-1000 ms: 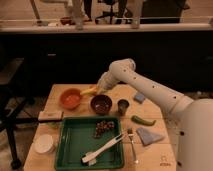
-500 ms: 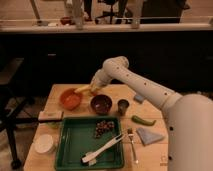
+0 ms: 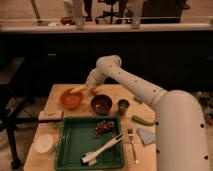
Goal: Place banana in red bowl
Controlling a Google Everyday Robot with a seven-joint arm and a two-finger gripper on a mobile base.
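Figure: you are watching the arm reaching across the desk (image 3: 55,95) toward its far left side. The pincer (image 3: 88,88) is clamped shut on one end of the banana (image 3: 78,89), which is sticking out leftward and hanging just above the far rim of the red bowl (image 3: 71,99). It is being carried high, likely so it clears the rim before release. The brown bowl (image 3: 101,104) is sitting just beside.

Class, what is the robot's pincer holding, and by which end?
The pincer holds the banana by its right end, above the red bowl.
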